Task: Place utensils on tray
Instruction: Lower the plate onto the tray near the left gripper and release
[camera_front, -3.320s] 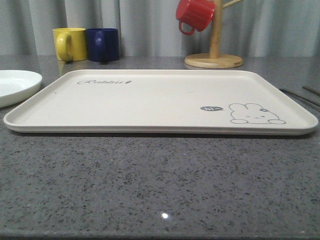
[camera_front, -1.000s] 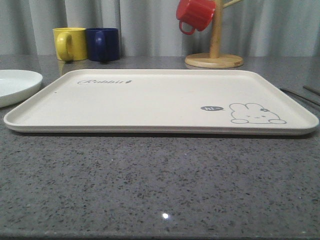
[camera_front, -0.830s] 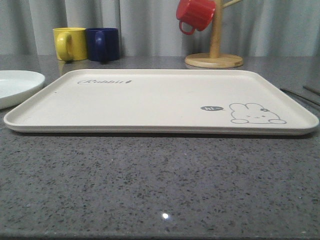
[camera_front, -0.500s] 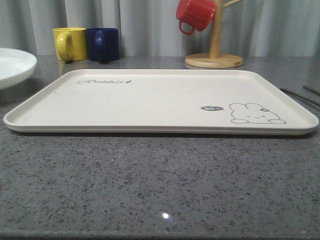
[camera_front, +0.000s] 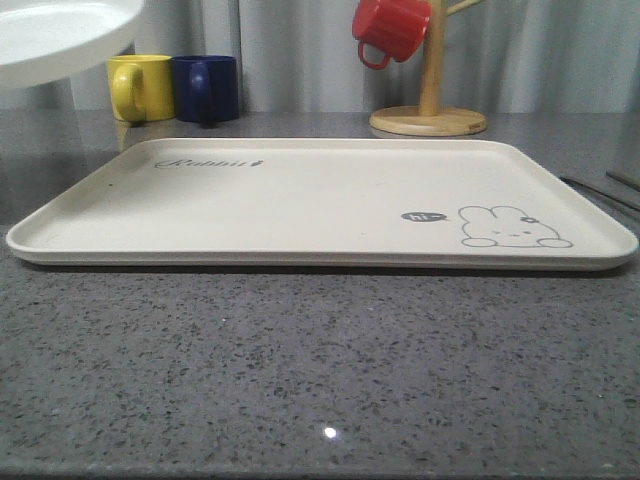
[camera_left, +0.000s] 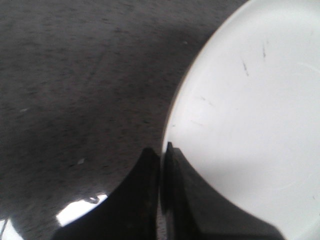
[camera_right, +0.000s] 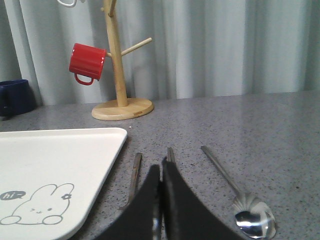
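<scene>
Worktop (camera_front: 320, 370): speckled grey stone-look surface, polished, with small glints of reflected light. Tray (camera_front: 300, 200): cream, matt, plastic-like, smooth; plate (camera_left: 260, 115): white, smooth, faintly scuffed with dark marks; spoon (camera_right: 250, 215) and chopsticks (camera_right: 135, 172): bright metal, the spoon bowl mirror-glossy. Mug stand (camera_right: 117, 75): pale unpainted wood, satin; red mug (camera_right: 87, 62): ribbed, glossy glaze; left gripper (camera_left: 161, 200) fingers: black, smooth, slightly shiny.

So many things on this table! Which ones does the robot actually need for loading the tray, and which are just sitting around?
Needed:
- tray
- white plate, pinched at its rim by the left gripper
- chopsticks
- spoon

Just sitting around:
- yellow mug
- blue mug
- red mug
- wooden mug tree
</scene>
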